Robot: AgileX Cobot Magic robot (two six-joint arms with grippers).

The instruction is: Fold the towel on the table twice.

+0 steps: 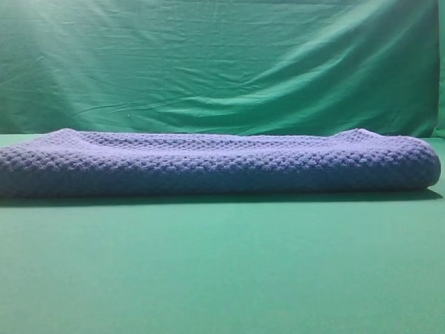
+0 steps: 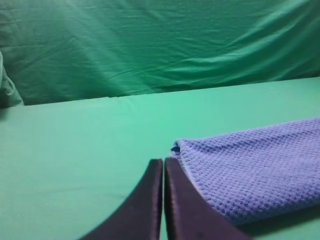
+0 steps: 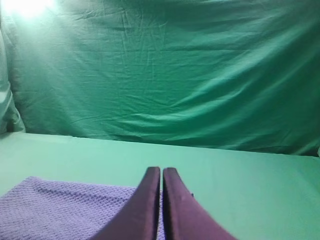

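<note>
The blue-grey waffle-weave towel (image 1: 215,163) lies in a long folded band across the green table (image 1: 222,271), spanning almost the whole width of the exterior high view. No gripper shows in that view. In the left wrist view my left gripper (image 2: 163,162) is shut with nothing between its dark fingers, its tips just left of the towel's (image 2: 250,170) far left corner. In the right wrist view my right gripper (image 3: 161,171) is also shut and empty, hovering over the towel's (image 3: 65,210) right end.
A wrinkled green backdrop cloth (image 1: 222,62) hangs upright behind the table. Bare green table surface stretches in front of the towel and to the left of it in the left wrist view (image 2: 75,150).
</note>
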